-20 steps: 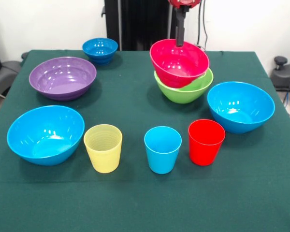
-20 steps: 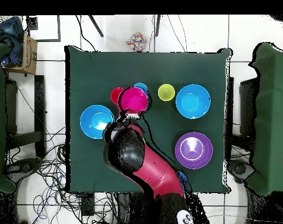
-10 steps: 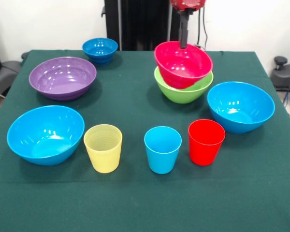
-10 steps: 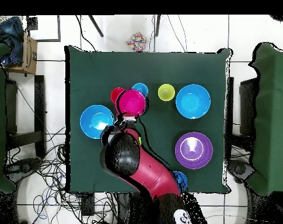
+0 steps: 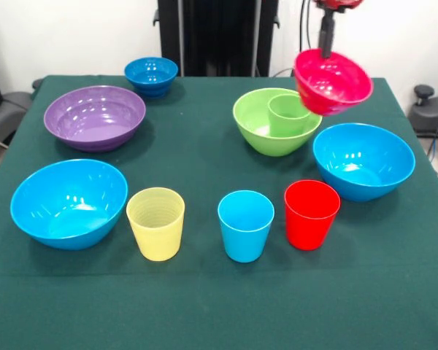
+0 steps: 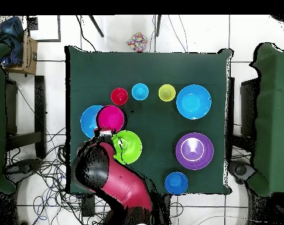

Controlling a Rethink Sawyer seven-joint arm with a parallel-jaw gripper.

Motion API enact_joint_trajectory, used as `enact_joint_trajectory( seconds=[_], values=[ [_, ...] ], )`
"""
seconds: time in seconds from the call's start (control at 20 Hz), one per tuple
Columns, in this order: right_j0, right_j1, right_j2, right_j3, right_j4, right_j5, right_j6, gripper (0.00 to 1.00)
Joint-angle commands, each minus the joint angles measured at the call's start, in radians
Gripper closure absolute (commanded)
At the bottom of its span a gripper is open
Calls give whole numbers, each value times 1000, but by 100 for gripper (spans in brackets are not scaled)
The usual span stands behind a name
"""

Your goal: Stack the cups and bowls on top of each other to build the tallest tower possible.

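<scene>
- Right now your gripper (image 5: 325, 45) is clamped on the far rim of the small pink-red bowl (image 5: 333, 82), which hangs tilted in the air, its mouth turned toward the near side and a little to the right.
- Look at where the carried bowl sits against the rest: in the front view it floats to the right of the lime-green bowl (image 5: 276, 121) and above the far edge of the right-hand light blue bowl (image 5: 363, 160). It touches neither, as far as you can tell.
- Mind that the lime-green bowl holds the green cup (image 5: 289, 114), standing upright inside it toward its right side (so the tower's base is not bare).
- So the relation your next move turns on is this: the base lies to the left of the gripper in the front view and lower than the held bowl; the overhead view agrees in its own turned way, with the pink-red bowl (image 6: 110, 118) beside the lime-green bowl (image 6: 130, 146) and overlapping the light blue bowl (image 6: 89, 122).
- If you mean to cap the green cup, my judgement is that the bowl would need levelling or turning over first, since it hangs tilted.
- Everything else waits on the cloth: the purple bowl (image 5: 95, 117), dark blue bowl (image 5: 151, 75), left light blue bowl (image 5: 68, 203), yellow cup (image 5: 155, 223), light blue cup (image 5: 245, 225) and red cup (image 5: 311, 214).
</scene>
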Motion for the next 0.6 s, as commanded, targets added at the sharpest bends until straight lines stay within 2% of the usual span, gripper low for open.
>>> enact_joint_trajectory(
  seconds=[0.05, 0.1, 0.2, 0.3, 0.35, 0.6],
  values=[
    [55, 61, -105, -49, 53, 159, 247, 100],
    [55, 59, -104, -45, 56, 147, 245, 100],
    [-10, 21, -25, 7, 64, 82, 216, 100],
    [-130, -30, 116, 78, 56, -2, 185, 100],
    [-172, -44, 170, 99, 41, -39, 189, 100],
    [-310, -78, 331, 163, -37, -132, 247, 100]
  ],
)
